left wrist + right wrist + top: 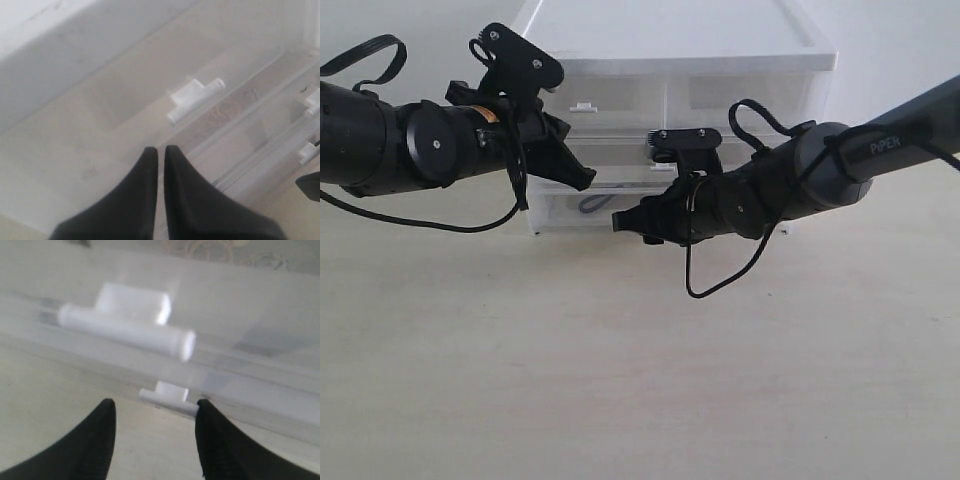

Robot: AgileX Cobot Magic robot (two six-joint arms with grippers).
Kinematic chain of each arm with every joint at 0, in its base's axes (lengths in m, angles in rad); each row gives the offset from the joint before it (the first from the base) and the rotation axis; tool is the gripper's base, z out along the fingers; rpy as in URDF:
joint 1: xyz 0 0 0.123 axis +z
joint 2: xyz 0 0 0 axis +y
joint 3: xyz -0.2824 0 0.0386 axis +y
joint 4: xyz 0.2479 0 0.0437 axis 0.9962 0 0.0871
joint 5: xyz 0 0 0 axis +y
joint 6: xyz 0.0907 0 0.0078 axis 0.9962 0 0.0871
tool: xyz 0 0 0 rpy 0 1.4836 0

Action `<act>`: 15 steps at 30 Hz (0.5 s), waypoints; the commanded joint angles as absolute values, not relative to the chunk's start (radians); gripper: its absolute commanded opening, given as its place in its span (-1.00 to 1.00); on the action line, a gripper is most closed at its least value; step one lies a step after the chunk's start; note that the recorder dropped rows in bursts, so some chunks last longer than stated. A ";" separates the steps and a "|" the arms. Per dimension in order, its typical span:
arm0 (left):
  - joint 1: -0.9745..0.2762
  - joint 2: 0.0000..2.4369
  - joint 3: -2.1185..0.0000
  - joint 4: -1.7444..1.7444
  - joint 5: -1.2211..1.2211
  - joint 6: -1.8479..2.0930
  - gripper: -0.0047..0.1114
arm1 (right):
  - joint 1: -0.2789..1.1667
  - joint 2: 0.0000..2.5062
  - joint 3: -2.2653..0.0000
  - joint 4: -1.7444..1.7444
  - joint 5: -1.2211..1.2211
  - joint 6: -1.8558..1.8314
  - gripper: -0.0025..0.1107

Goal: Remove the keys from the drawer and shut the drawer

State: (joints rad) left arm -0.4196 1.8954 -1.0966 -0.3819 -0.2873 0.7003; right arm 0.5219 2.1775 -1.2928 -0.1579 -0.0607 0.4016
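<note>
The drawer [565, 212] is the lowest tier of the white unit, and its front looks pushed in. Through its translucent front, at the left, the dark grey loop of the keys [592, 203] shows. Faint gold rings [200, 247] appear through the plastic in the right wrist view. My right gripper [620, 220] is low in front of this drawer. It is open [155, 407], with the drawer's small white tab handle [167, 394] just beyond its fingertips. My left gripper [584, 180] hangs before the unit's left part, shut on nothing [161, 150].
The middle-tier drawer's handle [125, 329] looms large and blurred above the right gripper. A top half-width drawer's handle [582, 105] shows near the left arm. The unit stands at the back of a beige table [620, 380].
</note>
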 commanded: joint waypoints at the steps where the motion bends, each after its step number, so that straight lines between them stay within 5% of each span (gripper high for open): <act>1: -0.371 1.915 -1.120 -0.453 -0.649 0.693 -0.85 | 0.510 2.174 -1.308 -0.141 -0.129 0.391 -0.15; 9: -0.371 1.915 -1.120 -0.453 -0.649 0.693 -0.85 | 0.499 2.174 -1.308 -0.141 -0.131 0.380 -0.32; 15: -0.371 1.915 -1.120 -0.453 -0.649 0.693 -0.85 | 0.499 2.174 -1.308 -0.141 -0.104 0.317 -0.92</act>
State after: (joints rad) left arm -0.4196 1.8954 -1.0966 -0.3819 -0.2873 0.7003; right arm 0.5092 2.1775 -1.2928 -0.1435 -0.0473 0.3513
